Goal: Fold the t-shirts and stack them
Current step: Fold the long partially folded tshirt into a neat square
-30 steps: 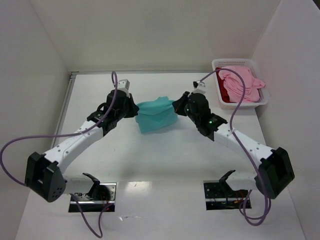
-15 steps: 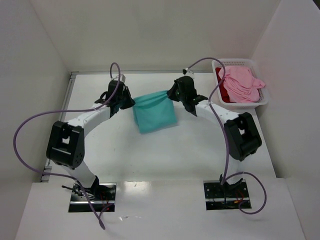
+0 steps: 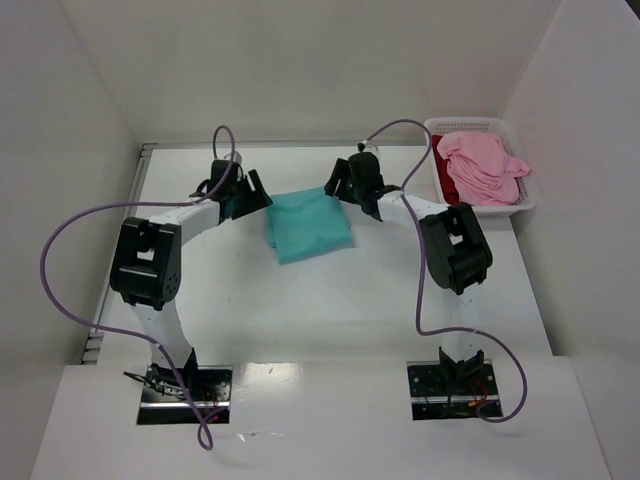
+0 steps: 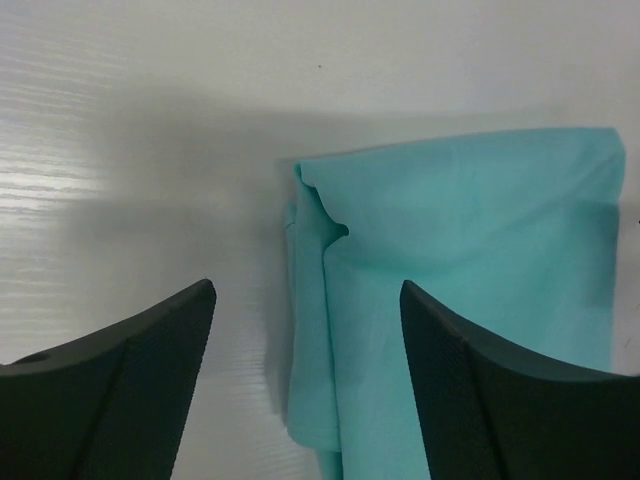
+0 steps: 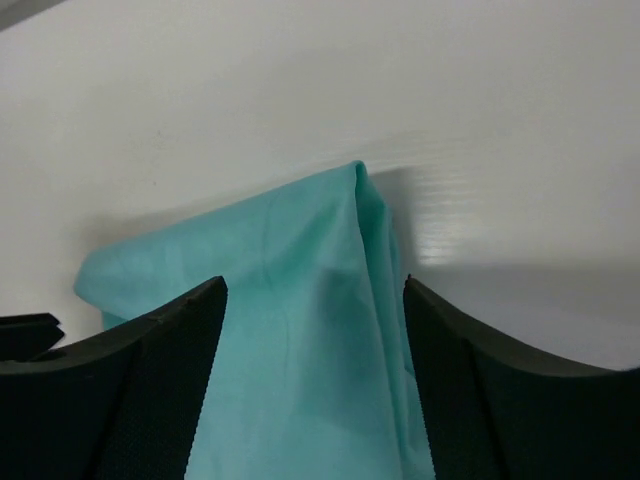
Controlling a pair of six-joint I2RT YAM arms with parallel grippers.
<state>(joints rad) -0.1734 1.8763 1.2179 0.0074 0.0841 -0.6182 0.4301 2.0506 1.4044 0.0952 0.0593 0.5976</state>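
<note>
The teal t-shirt point(image 3: 308, 226) lies folded on the table point(image 3: 330, 300) in the middle of the top view. It is a compact, nearly square packet, tilted slightly, and its far edge runs left to right. The two end effectors sit at the ends of that edge. The left end effector point(image 3: 255, 195) is at the packet's upper-left corner and the right end effector point(image 3: 340, 187) at its upper-right corner.

Both wrist views show the fingers spread with nothing pinched. In the left wrist view the cloth's folded corner lies beyond and between the open tips of the left end effector point(image 4: 305, 290). In the right wrist view a raised crease of the shirt runs between the tips of the right end effector point(image 5: 314, 285), but they do not appear to touch it.

The pink t-shirt point(image 3: 485, 165) and the dark red t-shirt point(image 3: 452, 190) are heaped in the basket point(image 3: 465, 121) at the upper right of the frame. The basket is well apart from the left arm and just beyond the right one. If the next move is to fetch a shirt, the right arm is clearly nearer.
</note>
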